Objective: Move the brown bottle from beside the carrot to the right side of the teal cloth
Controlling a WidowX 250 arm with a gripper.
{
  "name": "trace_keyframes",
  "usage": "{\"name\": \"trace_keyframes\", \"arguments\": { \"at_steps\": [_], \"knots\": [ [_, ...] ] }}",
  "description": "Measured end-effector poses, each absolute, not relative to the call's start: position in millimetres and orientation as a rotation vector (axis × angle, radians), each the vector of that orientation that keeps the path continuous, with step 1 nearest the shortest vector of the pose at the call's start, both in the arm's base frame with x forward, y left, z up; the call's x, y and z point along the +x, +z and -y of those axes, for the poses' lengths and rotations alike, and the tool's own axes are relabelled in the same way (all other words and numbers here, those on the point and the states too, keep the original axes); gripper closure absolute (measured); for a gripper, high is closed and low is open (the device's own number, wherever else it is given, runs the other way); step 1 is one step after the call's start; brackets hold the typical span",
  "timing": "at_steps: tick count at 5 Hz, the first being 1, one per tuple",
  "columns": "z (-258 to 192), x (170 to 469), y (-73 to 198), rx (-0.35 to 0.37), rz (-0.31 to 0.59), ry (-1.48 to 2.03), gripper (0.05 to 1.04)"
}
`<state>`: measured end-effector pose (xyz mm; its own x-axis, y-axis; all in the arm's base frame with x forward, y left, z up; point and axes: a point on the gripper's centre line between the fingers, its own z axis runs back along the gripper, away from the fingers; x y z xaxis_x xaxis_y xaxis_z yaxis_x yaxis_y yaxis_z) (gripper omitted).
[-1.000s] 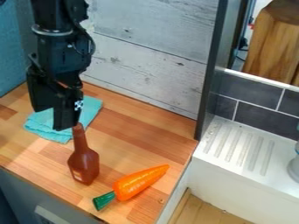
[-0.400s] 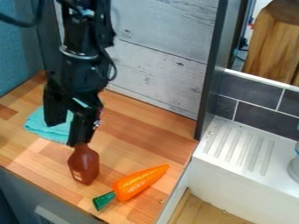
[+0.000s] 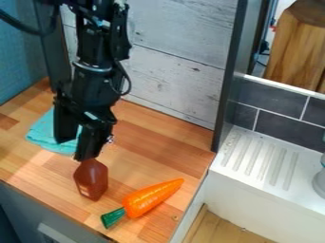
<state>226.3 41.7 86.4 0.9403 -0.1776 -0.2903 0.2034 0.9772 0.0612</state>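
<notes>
brown bottle (image 3: 91, 179): loc. on wood counter (image 3: 158, 142), l. of carrot (image 3: 152, 197) in cam. view, near but w/o contact. body exposed; neck hidden behind gripper (image 3: 74, 151). pale mark nr. base. upright or tilted: cannot tell.

gripper: black, two-finger, pointed down, pos. above and l. of carrot, directly over bottle. state: open, w/ fingers (image 3: 92, 142) apart and gap visible btwn. nearer finger overlaps upper end of bottle in view; contact w/ neck: cannot tell. arm (image 3: 95, 71): black, enters from top edge, up and l. of carrot, w/ cable looped alongside.

carrot (ref. item): orange, lying flat on counter, green end toward lower l., tip toward upper r.

remaining items, rel. to carrot:
- teal cloth (image 3: 44, 133): folded, on counter, up and l., partly behind gripper.
- whitewashed plank wall (image 3: 171, 76): beyond, at rear.
- dark upright panel (image 3: 230, 80): beyond and to r., adj. to plank wall.
- ribbed metal ledge (image 3: 260, 163): to r., slightly farther back.
- dk. gray tiles (image 3: 282, 116): up and r., behind ledge.
- wooden block (image 3: 295, 52): far up and r., behind tiles.
- blue wall (image 3: 19, 61): far up and l.
</notes>
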Motion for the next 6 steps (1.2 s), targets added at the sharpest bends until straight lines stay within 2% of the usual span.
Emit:
{"name": "trace_keyframes", "arguments": {
  "at_steps": [1, 2, 3, 4, 5, 6],
  "knots": [
    [-40, 228, 83, 0.074, -0.288, -0.209, 0.638],
    [-36, 229, 86, 0.047, -0.290, -0.227, 0.753],
    [-36, 222, 91, 0.041, -0.325, -0.244, 0.754],
    [-35, 230, 118, 0.041, -0.253, -0.281, 0.753],
    [-39, 249, 135, 0.072, -0.176, -0.305, 0.753],
    [-48, 272, 131, 0.117, -0.156, -0.354, 0.754]
  ]
}}
